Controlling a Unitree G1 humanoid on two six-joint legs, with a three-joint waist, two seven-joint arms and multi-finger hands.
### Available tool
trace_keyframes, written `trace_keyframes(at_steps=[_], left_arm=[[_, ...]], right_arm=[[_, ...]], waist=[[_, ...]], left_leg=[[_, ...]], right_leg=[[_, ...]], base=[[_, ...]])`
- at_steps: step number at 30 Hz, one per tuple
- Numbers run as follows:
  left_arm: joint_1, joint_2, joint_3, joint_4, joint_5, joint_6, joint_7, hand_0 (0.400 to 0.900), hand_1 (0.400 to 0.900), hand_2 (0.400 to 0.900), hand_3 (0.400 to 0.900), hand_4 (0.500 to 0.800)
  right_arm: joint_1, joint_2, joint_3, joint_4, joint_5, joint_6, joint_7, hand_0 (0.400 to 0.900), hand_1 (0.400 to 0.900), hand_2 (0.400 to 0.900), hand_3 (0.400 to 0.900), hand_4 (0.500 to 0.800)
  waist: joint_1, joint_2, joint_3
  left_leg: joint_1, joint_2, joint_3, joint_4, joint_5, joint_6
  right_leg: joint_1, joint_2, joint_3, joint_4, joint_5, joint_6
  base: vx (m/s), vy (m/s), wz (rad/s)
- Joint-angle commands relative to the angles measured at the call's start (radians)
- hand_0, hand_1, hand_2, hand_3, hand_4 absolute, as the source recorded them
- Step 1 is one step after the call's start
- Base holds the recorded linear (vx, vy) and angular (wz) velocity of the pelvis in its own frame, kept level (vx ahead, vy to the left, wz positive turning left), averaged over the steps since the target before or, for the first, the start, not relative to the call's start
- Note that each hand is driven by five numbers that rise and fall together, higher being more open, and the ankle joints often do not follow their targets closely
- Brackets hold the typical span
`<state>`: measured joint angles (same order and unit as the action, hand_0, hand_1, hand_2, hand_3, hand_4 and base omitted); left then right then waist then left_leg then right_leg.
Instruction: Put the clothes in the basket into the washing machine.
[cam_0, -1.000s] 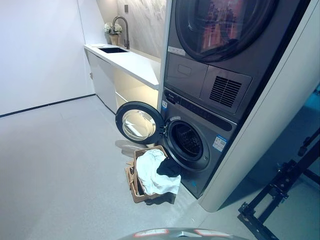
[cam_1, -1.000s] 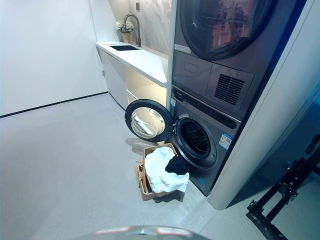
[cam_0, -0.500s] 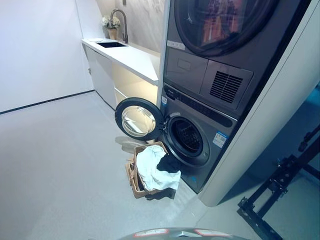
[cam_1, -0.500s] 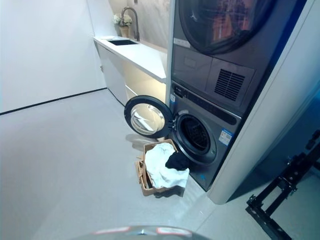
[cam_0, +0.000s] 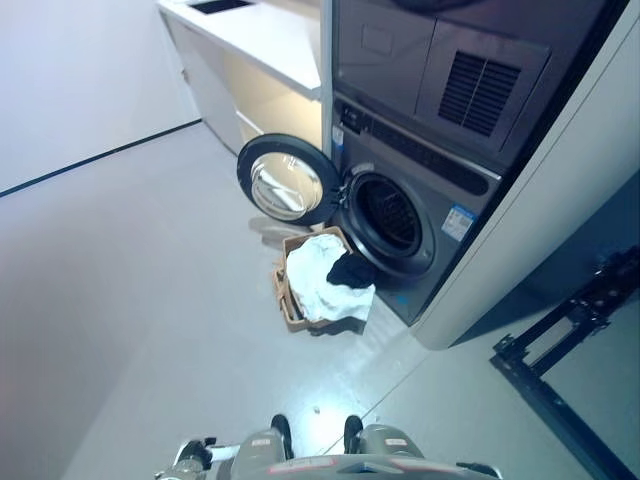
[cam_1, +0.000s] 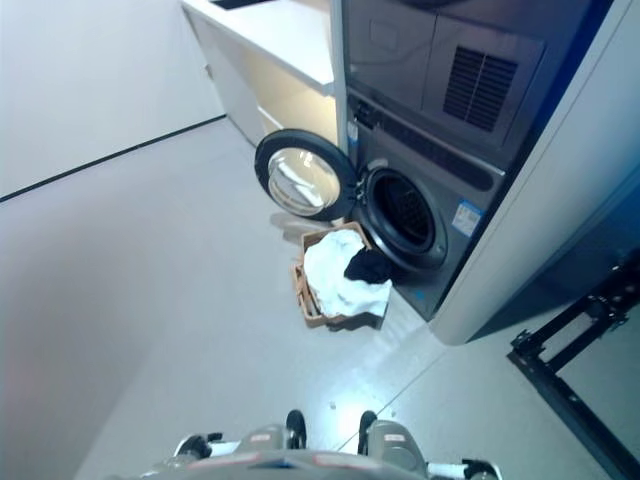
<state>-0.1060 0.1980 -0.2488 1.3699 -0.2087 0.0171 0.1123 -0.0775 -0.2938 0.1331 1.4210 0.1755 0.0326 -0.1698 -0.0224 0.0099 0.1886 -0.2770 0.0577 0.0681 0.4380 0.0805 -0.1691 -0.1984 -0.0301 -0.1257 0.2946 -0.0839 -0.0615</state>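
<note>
Left hand (cam_0: 192, 456) low at bottom edge, open or closed impossible to tell. Farther off, round door (cam_0: 287, 180) swung wide; brown basket (cam_0: 284, 296) on floor below it, heaped with white and black clothes (cam_0: 318, 285), just before washing machine (cam_0: 420, 175). Right hand (cam_1: 472, 467) at lower right, likewise unreadable.

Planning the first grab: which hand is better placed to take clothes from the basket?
Probably the right hand, narrowly. It and the left hand both hang far from the basket, straight ahead; but the drum opening lies right of the basket, the open door left.
</note>
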Motion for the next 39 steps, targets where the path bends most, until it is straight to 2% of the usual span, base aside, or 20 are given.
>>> trace_keyframes(at_steps=[1, 3, 5, 7, 8, 11, 12, 13, 15, 17, 21, 25, 26, 27, 29, 32, 34, 35, 36, 39], left_arm=[[0.000, 0.003, 0.031, -0.100, -0.068, -0.041, 0.028, 0.900, 0.900, 0.900, 0.900, 0.800], [0.010, -0.002, 0.033, -0.108, -0.090, -0.048, 0.037, 0.900, 0.900, 0.900, 0.900, 0.800], [0.025, -0.008, 0.033, -0.104, -0.109, -0.056, 0.053, 0.900, 0.900, 0.900, 0.900, 0.800], [0.030, -0.005, 0.035, -0.094, -0.116, -0.057, 0.055, 0.900, 0.900, 0.900, 0.900, 0.800], [0.044, -0.005, 0.036, -0.081, -0.108, -0.052, 0.050, 0.900, 0.900, 0.900, 0.900, 0.800], [0.048, 0.014, 0.042, -0.072, -0.096, -0.040, 0.044, 0.900, 0.900, 0.900, 0.900, 0.800], [0.048, 0.015, 0.041, -0.072, -0.096, -0.040, 0.044, 0.900, 0.900, 0.900, 0.900, 0.800], [0.047, 0.022, 0.044, -0.080, -0.096, -0.042, 0.043, 0.900, 0.900, 0.900, 0.900, 0.800], [0.031, 0.036, 0.040, -0.087, -0.091, -0.041, 0.039, 0.900, 0.900, 0.900, 0.900, 0.800], [0.000, 0.052, 0.043, -0.085, -0.089, -0.032, 0.042, 0.900, 0.900, 0.900, 0.900, 0.800], [-0.017, 0.064, 0.051, -0.087, -0.093, -0.029, 0.045, 0.900, 0.900, 0.900, 0.900, 0.800], [-0.040, 0.075, 0.053, -0.085, -0.074, -0.028, 0.054, 0.900, 0.900, 0.900, 0.900, 0.800], [-0.051, 0.075, 0.053, -0.079, -0.062, -0.030, 0.060, 0.900, 0.900, 0.900, 0.900, 0.800], [-0.051, 0.075, 0.053, -0.079, -0.062, -0.030, 0.060, 0.900, 0.900, 0.900, 0.900, 0.800], [-0.057, 0.067, 0.065, -0.068, -0.051, -0.034, 0.060, 0.900, 0.900, 0.900, 0.900, 0.800], [-0.049, 0.055, 0.076, -0.075, -0.045, -0.039, 0.063, 0.900, 0.900, 0.900, 0.900, 0.800], [-0.040, 0.051, 0.082, -0.081, -0.053, -0.043, 0.065, 0.900, 0.900, 0.900, 0.900, 0.800], [-0.023, 0.046, 0.091, -0.081, -0.049, -0.042, 0.060, 0.900, 0.900, 0.900, 0.900, 0.800], [-0.023, 0.047, 0.091, -0.081, -0.049, -0.042, 0.060, 0.900, 0.900, 0.900, 0.900, 0.800], [0.011, 0.012, 0.096, -0.080, -0.065, -0.041, 0.056, 0.900, 0.900, 0.900, 0.900, 0.800]], right_arm=[[-0.039, -0.056, 0.037, -0.090, 0.009, -0.024, -0.047, 0.900, 0.900, 0.900, 0.900, 0.800], [-0.058, -0.064, 0.050, -0.103, 0.009, -0.029, -0.056, 0.900, 0.900, 0.900, 0.900, 0.800], [-0.069, -0.066, 0.074, -0.112, -0.003, -0.036, -0.063, 0.900, 0.900, 0.900, 0.900, 0.800], [-0.079, -0.072, 0.082, -0.115, -0.016, -0.038, -0.066, 0.900, 0.900, 0.900, 0.900, 0.800], [-0.070, -0.069, 0.084, -0.108, -0.028, -0.036, -0.064, 0.900, 0.900, 0.900, 0.900, 0.800], [-0.065, -0.043, 0.077, -0.122, -0.010, -0.047, -0.065, 0.900, 0.900, 0.900, 0.900, 0.800], [-0.065, -0.043, 0.077, -0.122, -0.010, -0.047, -0.065, 0.900, 0.900, 0.900, 0.900, 0.800], [-0.060, -0.041, 0.077, -0.132, -0.006, -0.050, -0.060, 0.900, 0.900, 0.900, 0.900, 0.800], [-0.067, -0.039, 0.082, -0.157, 0.003, -0.057, -0.049, 0.900, 0.900, 0.900, 0.900, 0.800], [-0.082, -0.034, 0.078, -0.173, 0.032, -0.065, -0.050, 0.900, 0.900, 0.900, 0.900, 0.800], [-0.087, -0.029, 0.067, -0.215, 0.063, -0.076, -0.048, 0.900, 0.900, 0.900, 0.900, 0.800], [-0.064, -0.052, 0.054, -0.363, 0.082, -0.098, -0.044, 0.900, 0.900, 0.900, 0.900, 0.800], [-0.047, -0.069, 0.045, -0.439, 0.078, -0.107, -0.044, 0.900, 0.900, 0.900, 0.900, 0.800], [-0.047, -0.069, 0.045, -0.440, 0.078, -0.107, -0.044, 0.900, 0.900, 0.900, 0.900, 0.800], [-0.008, -0.093, 0.035, -0.518, 0.049, -0.107, -0.036, 0.900, 0.900, 0.900, 0.900, 0.800], [0.031, -0.113, 0.037, -0.578, 0.016, -0.100, -0.026, 0.900, 0.900, 0.900, 0.900, 0.800], [0.030, -0.118, 0.048, -0.592, 0.003, -0.101, -0.019, 0.900, 0.900, 0.900, 0.900, 0.800], [0.044, -0.137, 0.057, -0.595, -0.010, -0.094, -0.003, 0.900, 0.900, 0.900, 0.900, 0.800], [0.044, -0.136, 0.057, -0.595, -0.010, -0.094, -0.003, 0.900, 0.900, 0.900, 0.900, 0.800], [0.042, -0.152, 0.063, -0.570, -0.024, -0.095, -0.003, 0.900, 0.900, 0.900, 0.900, 0.800]], waist=[[0.002, 0.027, 0.113], [0.010, 0.046, 0.128], [0.027, 0.065, 0.141], [0.035, 0.063, 0.136], [0.042, 0.055, 0.123], [0.060, -0.010, 0.091], [0.061, -0.011, 0.090], [0.069, -0.025, 0.085], [0.071, -0.043, 0.093], [0.056, -0.046, 0.122], [0.038, -0.036, 0.143], [0.014, -0.025, 0.159], [0.005, -0.024, 0.160], [0.006, -0.023, 0.159], [-0.007, -0.018, 0.143], [-0.020, -0.003, 0.132], [-0.026, 0.003, 0.131], [-0.047, 0.017, 0.126], [-0.046, 0.015, 0.123], [-0.048, 0.042, 0.130]], left_leg=[[-0.079, -0.059, 0.061, 0.136, -0.091, 0.123], [-0.107, -0.069, 0.069, -0.018, -0.071, 0.129], [-0.109, -0.075, 0.011, -0.232, 0.033, 0.115], [-0.151, -0.079, -0.033, -0.306, 0.075, 0.101], [-0.134, -0.075, -0.029, -0.293, 0.049, 0.124], [-0.210, -0.113, -0.006, -0.147, -0.037, 0.180], [-0.211, -0.113, -0.005, -0.146, -0.038, 0.181], [-0.196, -0.122, -0.005, -0.142, -0.065, 0.196], [-0.164, -0.143, 0.003, -0.144, -0.104, 0.224], [-0.061, -0.166, 0.003, -0.184, -0.140, 0.260], [0.039, -0.172, 0.005, -0.233, -0.156, 0.283], [0.109, -0.153, 0.014, -0.264, -0.164, 0.263], [0.135, -0.143, 0.021, -0.277, -0.180, 0.245], [0.133, -0.142, 0.022, -0.277, -0.180, 0.245], [0.196, -0.144, 0.019, -0.307, -0.205, 0.214], [0.266, -0.135, -0.008, -0.315, -0.239, 0.188], [0.293, -0.129, -0.021, -0.310, -0.254, 0.183], [0.326, -0.106, -0.039, -0.246, -0.238, 0.166], [0.322, -0.108, -0.037, -0.245, -0.238, 0.167], [0.201, -0.047, 0.039, 0.116, -0.096, 0.144]], right_leg=[[0.139, 0.019, 0.019, -0.068, -0.104, 0.047], [0.146, 0.029, 0.029, -0.081, -0.121, 0.054], [0.159, 0.045, 0.038, -0.089, -0.134, 0.060], [0.181, 0.043, 0.049, -0.106, -0.148, 0.073], [0.203, 0.038, 0.061, -0.114, -0.159, 0.082], [0.199, -0.012, 0.063, -0.077, -0.160, 0.114], [0.198, -0.012, 0.064, -0.076, -0.161, 0.115], [0.187, -0.025, 0.060, -0.034, -0.147, 0.127], [0.116, -0.055, 0.061, 0.140, -0.044, 0.144], [0.004, -0.104, 0.045, 0.380, 0.083, 0.111], [-0.076, -0.126, 0.040, 0.505, 0.100, 0.092], [-0.185, -0.039, 0.077, 0.400, 0.028, 0.104], [-0.197, -0.003, 0.102, 0.208, 0.032, 0.132], [-0.198, -0.002, 0.102, 0.206, 0.034, 0.132], [-0.203, 0.014, 0.169, -0.137, 0.135, 0.186], [-0.216, -0.009, 0.181, -0.257, 0.186, 0.205], [-0.231, -0.005, 0.166, -0.224, 0.190, 0.208], [-0.246, 0.016, 0.189, -0.102, 0.168, 0.187], [-0.250, 0.015, 0.191, -0.101, 0.169, 0.187], [-0.186, 0.024, 0.145, -0.039, 0.114, 0.130]], base=[[0.16, 0.022, -0.05], [0.26, 0.074, -0.24], [0.38, 0.130, -0.35], [0.50, 0.178, -0.31], [0.60, 0.223, -0.21], [0.59, 0.271, -0.21], [0.51, 0.249, -0.15], [0.33, 0.190, -0.05], [0.41, 0.283, -0.03], [0.35, 0.308, -0.03], [0.26, 0.153, -0.08], [0.27, -0.083, -0.12], [0.27, -0.157, -0.12], [0.32, -0.189, -0.12], [0.44, -0.235, 0.05], [0.51, -0.320, 0.31], [0.60, -0.474, 0.47], [0.63, -0.513, 0.54], [0.64, -0.494, 0.50], [0.54, -0.547, 0.47]])
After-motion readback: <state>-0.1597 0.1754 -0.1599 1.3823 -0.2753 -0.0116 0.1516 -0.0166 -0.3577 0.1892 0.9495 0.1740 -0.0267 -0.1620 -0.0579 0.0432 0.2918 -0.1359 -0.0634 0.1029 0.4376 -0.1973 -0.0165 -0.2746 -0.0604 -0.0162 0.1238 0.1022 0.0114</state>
